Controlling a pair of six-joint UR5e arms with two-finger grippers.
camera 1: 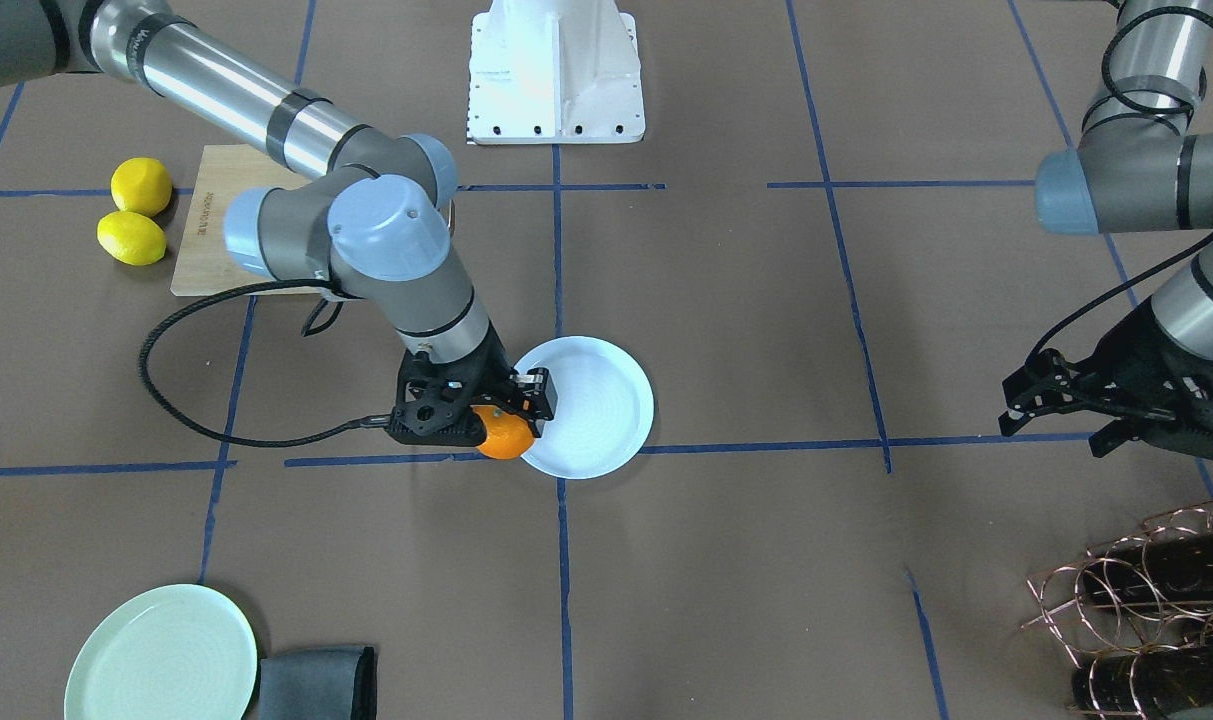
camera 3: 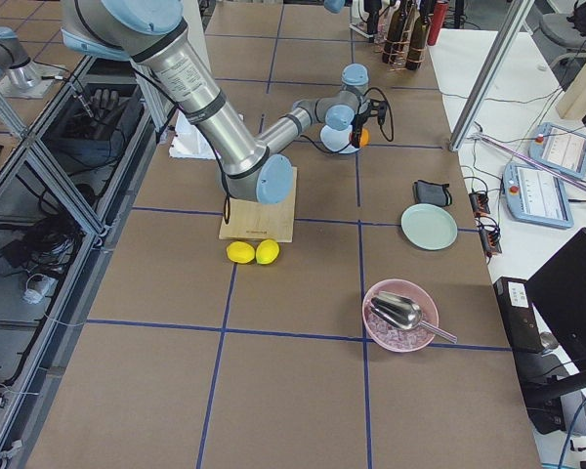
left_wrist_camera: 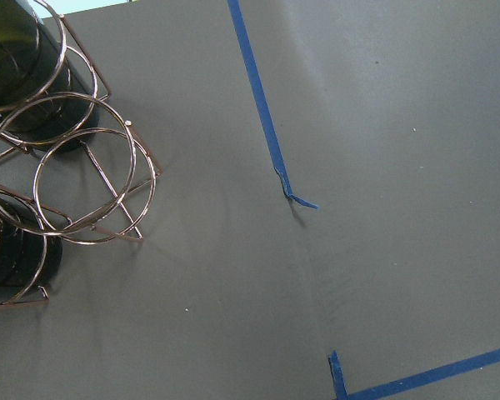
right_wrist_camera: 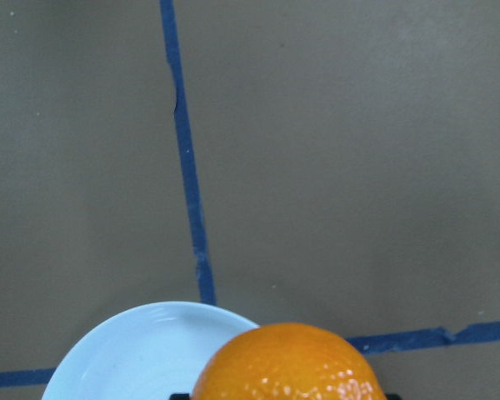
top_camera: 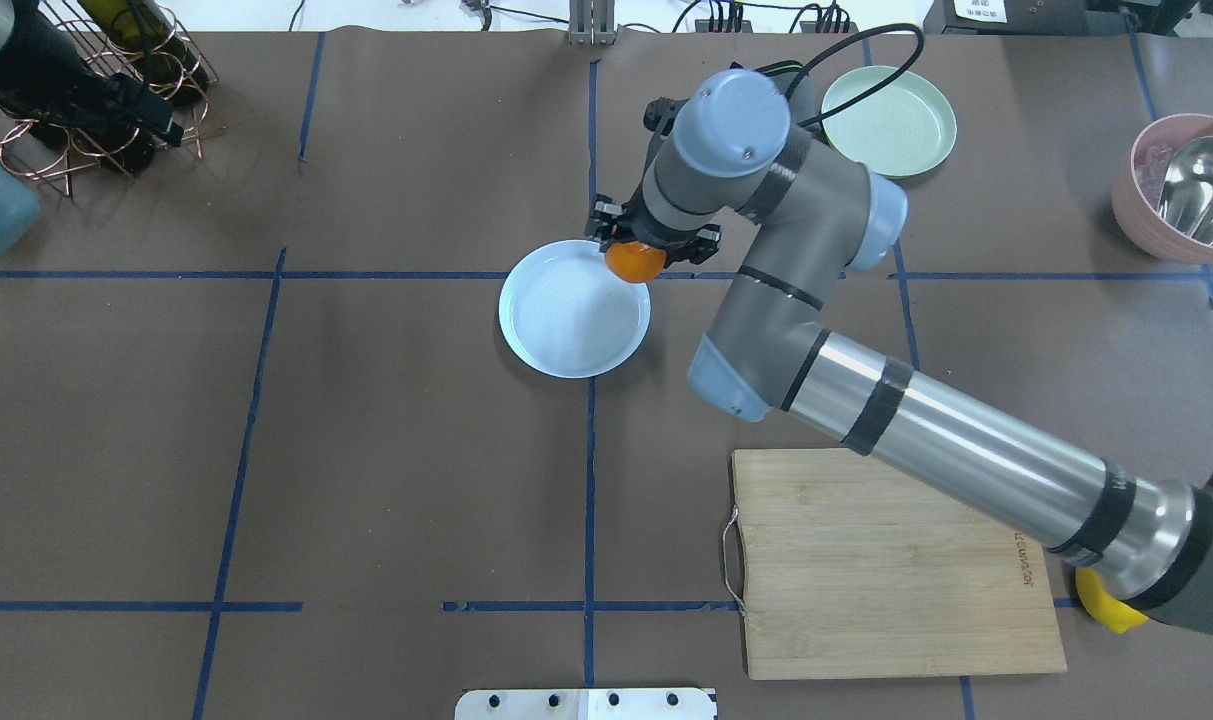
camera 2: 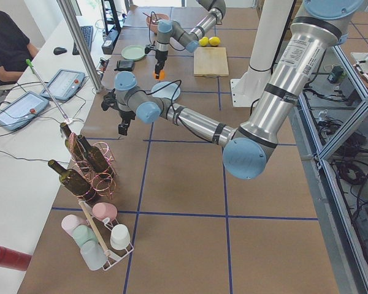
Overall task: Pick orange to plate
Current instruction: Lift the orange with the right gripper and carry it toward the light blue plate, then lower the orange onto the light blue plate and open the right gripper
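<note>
- The orange [right_wrist_camera: 287,362] fills the bottom edge of the right wrist view. The rim of the pale blue-white plate [right_wrist_camera: 142,354] is just to its left, and blue tape lines cross the bench [right_wrist_camera: 358,167] behind.
- The right gripper [camera 1: 506,420] has its jaws clenched on the orange, at the plate's edge on the operators' side. The fruit overlaps the rim, but I cannot tell whether it touches the plate.
- The left gripper [camera 1: 1051,420] is well apart from the plate. Its jaws are spread and carry nothing.
- A copper wire rack [camera 1: 1136,600] with dark bottles lying in it sits near the left gripper.
- A bamboo cutting board [top_camera: 896,560] lies under the right arm, which crosses above one corner of it. A mark is burned in near its edge, too small to read.
- Two lemons [camera 1: 136,210] lie just beside the board. From overhead the arm covers all but a sliver of one.
- A mint-green plate [camera 1: 161,655] sits at the operators' edge with a folded grey cloth [camera 1: 316,683] just beside it.
- A pink bowl [top_camera: 1146,200] holding a metal scoop [top_camera: 1201,185] stands well apart from the plates.
- A small rack of pastel cups [camera 2: 95,236] stands at the bench end near the bottles.
- No brand name or label can be read.
</note>
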